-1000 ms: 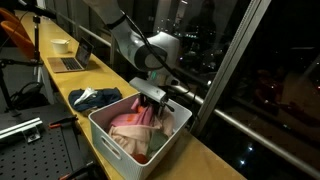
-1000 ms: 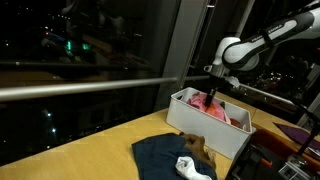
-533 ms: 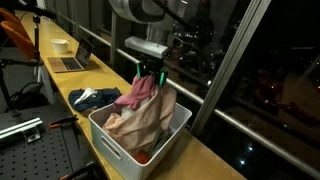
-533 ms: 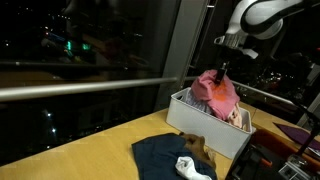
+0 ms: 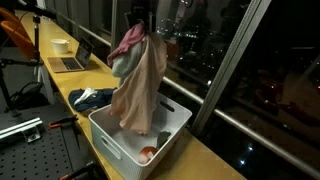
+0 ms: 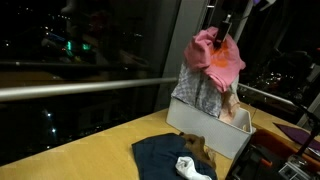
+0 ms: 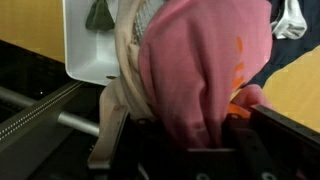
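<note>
Clothes hang in a bundle of clothes [image 5: 138, 80] from my jaws, which are clamped tight on its top, high over an open white bin [image 5: 110, 140]. A pink garment [image 5: 130, 42] sits at the top of the bundle, right under my jaws, and a longer beige garment [image 5: 142, 95] trails straight down from it. In both exterior views the lower end of that beige cloth reaches down to about the rim of the bin [image 6: 200, 128]; I cannot tell whether it touches anything inside. In an exterior view an orange thing [image 5: 147, 152] shows at the bottom of the bin, near its front corner. In the wrist view the pink garment [image 7: 200, 70] fills the middle of the picture and is gripped by my black jaws at the bottom edge, with a corner of the bin [image 7: 85, 50] showing far below it. The bin stands on a yellow wooden tabletop [image 5: 55, 88] that runs along a dark window [image 5: 260, 70]. Just beside the bin, on the tabletop, lies a crumpled dark blue garment [image 6: 165, 157], and a small white piece of cloth [image 6: 192, 168] rests on top of it. Farther along the tabletop, well apart from the bin, sit an open laptop [image 5: 70, 60] and a pale cup [image 5: 60, 45].
</note>
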`<state>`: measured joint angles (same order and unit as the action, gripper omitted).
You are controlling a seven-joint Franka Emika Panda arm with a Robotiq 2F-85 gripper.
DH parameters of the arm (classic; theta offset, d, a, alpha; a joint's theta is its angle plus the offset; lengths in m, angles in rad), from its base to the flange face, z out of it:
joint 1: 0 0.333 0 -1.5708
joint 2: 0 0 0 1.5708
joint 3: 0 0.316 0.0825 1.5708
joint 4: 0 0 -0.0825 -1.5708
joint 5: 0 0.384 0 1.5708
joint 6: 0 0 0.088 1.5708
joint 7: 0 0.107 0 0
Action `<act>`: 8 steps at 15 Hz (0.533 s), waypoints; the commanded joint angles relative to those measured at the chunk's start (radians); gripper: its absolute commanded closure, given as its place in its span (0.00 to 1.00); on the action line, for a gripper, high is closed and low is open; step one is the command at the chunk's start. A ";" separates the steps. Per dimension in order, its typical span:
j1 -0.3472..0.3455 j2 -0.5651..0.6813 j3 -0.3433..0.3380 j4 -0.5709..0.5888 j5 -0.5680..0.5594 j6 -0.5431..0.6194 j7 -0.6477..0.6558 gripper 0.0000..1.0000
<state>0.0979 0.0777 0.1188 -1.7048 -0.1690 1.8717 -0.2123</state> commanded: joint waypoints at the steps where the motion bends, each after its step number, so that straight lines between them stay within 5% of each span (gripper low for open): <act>1: 0.083 0.041 0.053 0.193 -0.089 -0.125 0.095 1.00; 8: 0.274 0.177 0.155 0.543 -0.242 -0.353 0.231 1.00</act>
<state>0.3051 0.1534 0.2454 -1.3531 -0.3409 1.6265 -0.0268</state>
